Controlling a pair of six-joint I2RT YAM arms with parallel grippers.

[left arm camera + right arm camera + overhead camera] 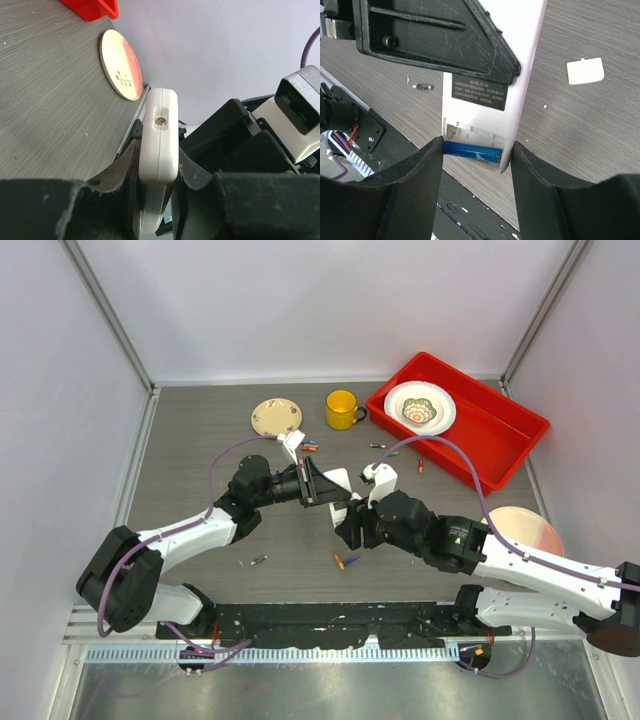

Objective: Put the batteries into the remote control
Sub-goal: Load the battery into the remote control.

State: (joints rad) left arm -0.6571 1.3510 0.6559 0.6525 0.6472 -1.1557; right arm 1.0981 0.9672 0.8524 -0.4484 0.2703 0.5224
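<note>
Remote control [159,135] lengthwise across left tool [158,162]

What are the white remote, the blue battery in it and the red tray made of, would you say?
The remote control looks like hard white plastic: smooth, soft sheen, rounded moulded edges. The blue battery is probably metal under a glossy wrap; it catches highlights. The red tray seems moulded plastic: even colour, slightly shiny walls.
</note>
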